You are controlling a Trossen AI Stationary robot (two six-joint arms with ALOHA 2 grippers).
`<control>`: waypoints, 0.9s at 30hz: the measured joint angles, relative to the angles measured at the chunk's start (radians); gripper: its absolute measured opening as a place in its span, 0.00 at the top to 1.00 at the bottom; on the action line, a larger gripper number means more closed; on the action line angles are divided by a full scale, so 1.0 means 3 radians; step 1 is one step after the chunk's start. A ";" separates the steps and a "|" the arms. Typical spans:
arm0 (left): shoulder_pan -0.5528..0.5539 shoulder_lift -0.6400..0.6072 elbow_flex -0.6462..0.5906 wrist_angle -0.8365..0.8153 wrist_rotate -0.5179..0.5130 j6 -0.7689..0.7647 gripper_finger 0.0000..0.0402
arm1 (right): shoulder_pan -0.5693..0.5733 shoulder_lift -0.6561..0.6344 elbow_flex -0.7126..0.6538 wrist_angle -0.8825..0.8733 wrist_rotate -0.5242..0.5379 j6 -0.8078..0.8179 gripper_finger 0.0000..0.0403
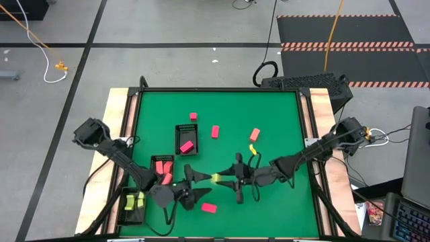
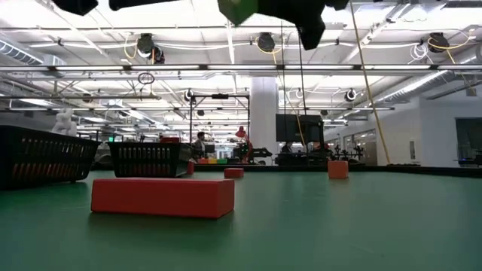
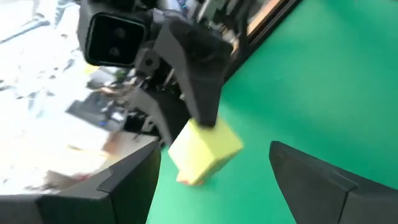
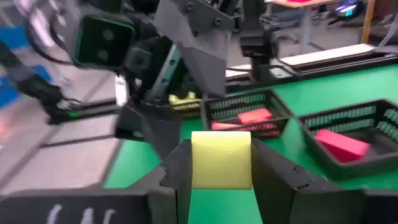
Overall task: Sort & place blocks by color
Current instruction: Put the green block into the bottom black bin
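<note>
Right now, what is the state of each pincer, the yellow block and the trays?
right pincer: shut on the yellow block, in the air.
left pincer: open, facing that block.
yellow block: held, off the table.
trays: upright, blocks inside each.

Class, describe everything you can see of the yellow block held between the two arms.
The yellow block is a small, plain, matte solid with flat faces and squared edges. The right gripper is shut on it, one dark finger pressed on each side, holding it above the green table. The left gripper faces it with fingers open, not touching. Nothing else touches it.
</note>
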 joint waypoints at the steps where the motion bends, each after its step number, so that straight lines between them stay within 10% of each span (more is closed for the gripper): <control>1: -0.0011 0.0000 0.0000 0.0001 -0.0104 0.0034 0.26 | -0.0014 0.0000 0.0000 0.0032 -0.0030 0.0049 0.72; 20: 0.0061 -0.0001 0.0001 0.0222 -0.0138 0.0125 0.34 | -0.0237 0.0495 0.0001 0.1120 -0.0406 0.0057 0.72; 27: 0.0055 -0.0007 0.0004 0.0130 -0.0156 -0.0040 0.59 | -0.0293 0.0515 0.0000 0.1228 -0.0617 0.0111 0.72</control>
